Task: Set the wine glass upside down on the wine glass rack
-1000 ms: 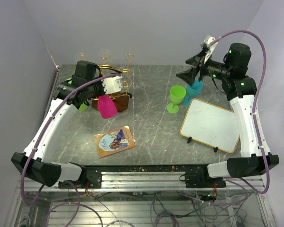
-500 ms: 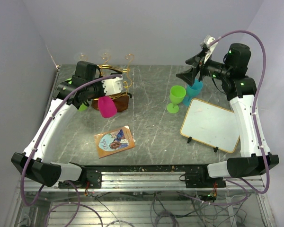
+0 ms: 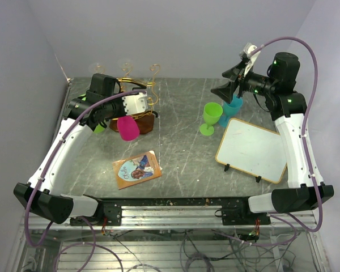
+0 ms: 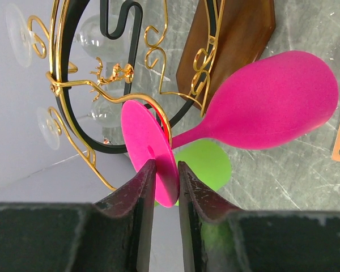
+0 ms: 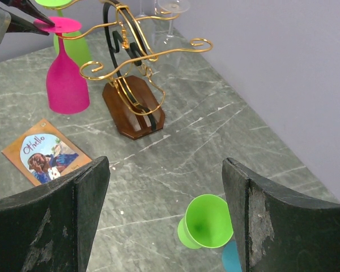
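- Wrist view, left: left fingers (image 4: pixel 144 190) clamp the foot of the pink plastic wine glass (image 4: pixel 272 102); gold wire wine glass rack (image 4: pixel 238 34) just beyond them.
- Right wrist: right fingers (image 5: pixel 260 221) spread apart, empty, above the green plastic goblet (image 5: pixel 207 222).
- Overhead: the pink bowl hangs below the left fingers.

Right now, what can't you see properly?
- Blue glass: right wrist view, cut off by the bottom edge.
- Green glass by the rack: left wrist view, mostly hidden behind the pink glass.
- Clear glasses: left wrist view, blurry and pale against the wall.
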Controlling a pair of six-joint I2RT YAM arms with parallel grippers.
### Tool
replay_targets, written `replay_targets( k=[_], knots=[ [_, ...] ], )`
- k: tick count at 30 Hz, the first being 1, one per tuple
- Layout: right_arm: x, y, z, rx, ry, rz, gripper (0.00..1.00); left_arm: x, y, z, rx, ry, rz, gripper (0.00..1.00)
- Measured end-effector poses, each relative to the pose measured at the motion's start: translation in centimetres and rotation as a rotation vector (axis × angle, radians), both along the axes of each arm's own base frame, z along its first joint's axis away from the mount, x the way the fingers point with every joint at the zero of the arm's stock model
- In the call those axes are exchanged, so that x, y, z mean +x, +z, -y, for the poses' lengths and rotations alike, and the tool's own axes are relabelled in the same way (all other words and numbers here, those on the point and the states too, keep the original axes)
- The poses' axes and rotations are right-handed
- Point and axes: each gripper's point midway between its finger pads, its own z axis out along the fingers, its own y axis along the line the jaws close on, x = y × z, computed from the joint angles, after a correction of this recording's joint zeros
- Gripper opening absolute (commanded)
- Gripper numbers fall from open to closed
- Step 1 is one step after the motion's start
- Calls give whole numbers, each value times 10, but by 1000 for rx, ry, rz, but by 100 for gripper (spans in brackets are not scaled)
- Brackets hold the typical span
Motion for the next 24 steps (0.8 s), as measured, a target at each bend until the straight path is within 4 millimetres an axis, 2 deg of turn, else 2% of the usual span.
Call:
replay_targets(
  k=[24],
  knots=[
    [1, -4, 0, -5, 1, -4, 80, -8, -2, 3, -20, -6, -32, 46]
  ],
)
